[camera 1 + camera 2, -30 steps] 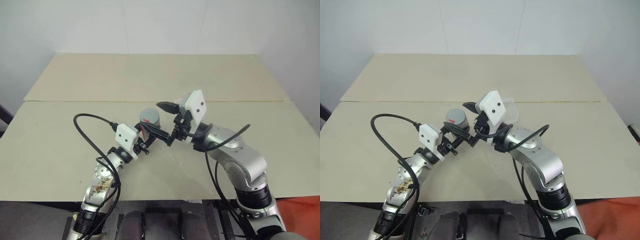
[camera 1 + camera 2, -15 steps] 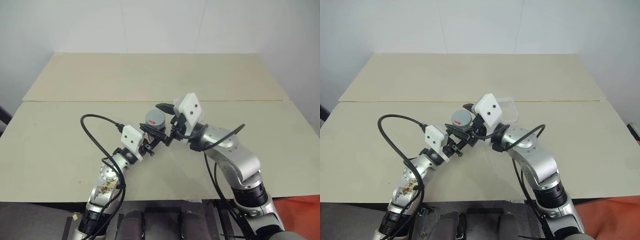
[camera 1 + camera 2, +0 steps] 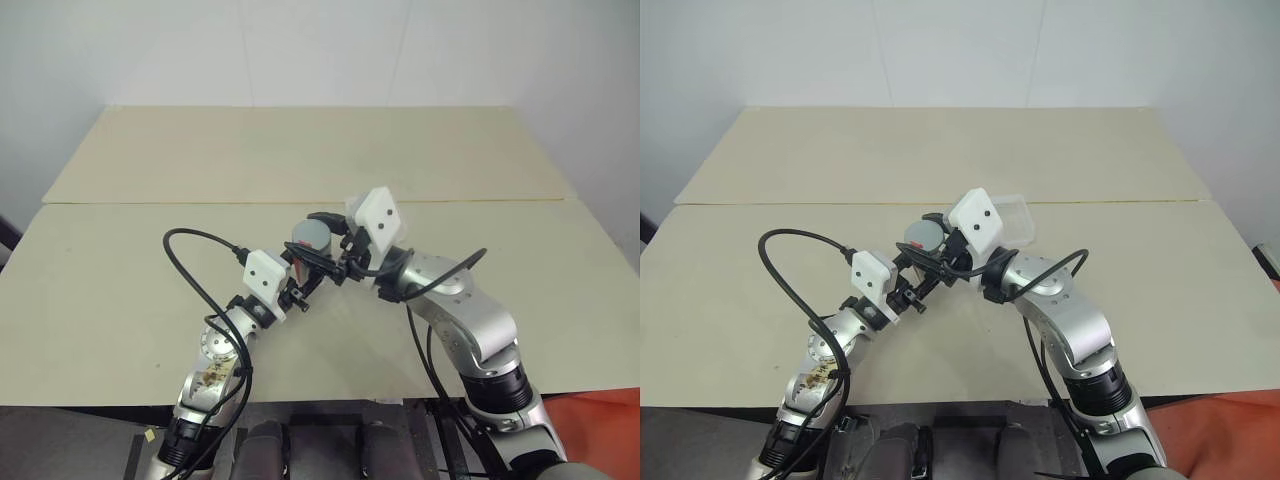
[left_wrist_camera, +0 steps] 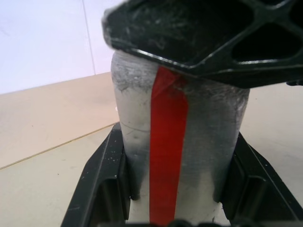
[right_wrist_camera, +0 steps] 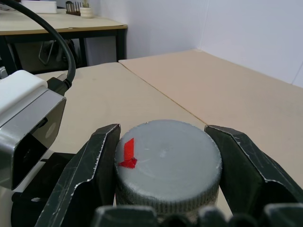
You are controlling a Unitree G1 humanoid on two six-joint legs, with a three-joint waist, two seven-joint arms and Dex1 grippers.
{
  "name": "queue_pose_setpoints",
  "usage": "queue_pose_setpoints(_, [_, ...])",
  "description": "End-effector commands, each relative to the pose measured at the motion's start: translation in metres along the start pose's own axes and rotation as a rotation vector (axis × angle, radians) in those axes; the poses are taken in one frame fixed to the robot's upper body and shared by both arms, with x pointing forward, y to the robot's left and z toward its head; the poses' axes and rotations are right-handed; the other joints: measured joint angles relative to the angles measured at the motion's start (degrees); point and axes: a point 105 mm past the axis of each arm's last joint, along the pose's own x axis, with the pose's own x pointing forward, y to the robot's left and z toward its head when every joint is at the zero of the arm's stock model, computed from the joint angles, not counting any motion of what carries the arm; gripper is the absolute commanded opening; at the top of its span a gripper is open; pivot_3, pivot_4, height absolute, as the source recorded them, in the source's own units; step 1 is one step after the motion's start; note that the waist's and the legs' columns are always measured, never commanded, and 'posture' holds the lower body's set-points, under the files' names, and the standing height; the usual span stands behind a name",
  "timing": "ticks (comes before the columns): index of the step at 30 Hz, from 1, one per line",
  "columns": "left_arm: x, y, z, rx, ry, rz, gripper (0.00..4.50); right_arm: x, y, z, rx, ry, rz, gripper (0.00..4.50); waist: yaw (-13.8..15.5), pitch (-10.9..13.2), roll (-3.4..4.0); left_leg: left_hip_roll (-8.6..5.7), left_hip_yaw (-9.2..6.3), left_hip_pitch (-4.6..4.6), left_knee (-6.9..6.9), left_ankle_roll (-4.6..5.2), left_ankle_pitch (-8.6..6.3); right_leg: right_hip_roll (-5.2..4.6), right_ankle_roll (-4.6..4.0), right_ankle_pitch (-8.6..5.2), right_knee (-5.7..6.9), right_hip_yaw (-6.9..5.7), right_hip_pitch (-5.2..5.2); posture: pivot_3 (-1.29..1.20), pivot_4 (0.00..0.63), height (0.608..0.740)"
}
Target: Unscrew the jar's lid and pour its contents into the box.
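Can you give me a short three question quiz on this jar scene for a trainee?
1. True or false: the right end effector is shut on the lid.
2. What holds the jar by its body? A) the left end effector B) a person's hand C) nothing
3. Fill in: the clear box sits on the table behind the right ____.

Key: 1 true; 2 A; 3 arm.
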Motion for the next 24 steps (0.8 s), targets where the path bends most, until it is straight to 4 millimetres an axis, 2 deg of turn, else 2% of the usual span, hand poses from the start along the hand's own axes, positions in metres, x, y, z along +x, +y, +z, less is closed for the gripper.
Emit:
queue_pose_setpoints(1, [0.001, -0.004, 0.015, 0.024, -0.054, -0.043, 1.98, -0.004, 0.0, 0.013, -0.03, -0.06, 0.02, 2.81, 0.0, 0.0, 0.0, 0.0, 0.0, 0.0, 0.0, 0.0, 0.0, 0.0, 0.0, 0.0, 0.0, 0.0, 0.0, 0.0, 0.15, 0.74])
queue_pose_setpoints(8, [-0.001, -0.011, 0.02, 0.017, -0.072, -0.112, 1.98, -0.01, -0.005, 0.014, -0.016, -0.08, 0.2, 2.81, 0.0, 0.0, 0.0, 0.0, 0.0, 0.0, 0.0, 0.0, 0.0, 0.0, 0.0, 0.0, -0.01, 0.0, 0.01, 0.0, 0.15, 0.74])
queue_pose_setpoints(14, [-0.003, -0.014, 0.024, 0.013, -0.085, -0.151, 1.98, -0.012, -0.009, 0.018, 0.03, -0.11, 0.464, 2.81, -0.1, 0.0, 0.01, 0.03, 0.0, 0.01, -0.01, 0.01, 0.0, 0.04, 0.0, 0.0, -0.01, 0.01, 0.0, 0.0, 0.15, 0.74])
queue_pose_setpoints(24, [-0.002, -0.019, 0.024, 0.008, -0.094, -0.169, 1.98, -0.01, -0.011, 0.016, -0.02, -0.136, 0.888, 2.81, -0.1, 0.0, 0.02, 0.02, 0.03, 0.02, -0.01, 0.0, 0.0, 0.04, 0.0, 0.01, -0.01, 0.01, 0.0, 0.0, 0.15, 0.74])
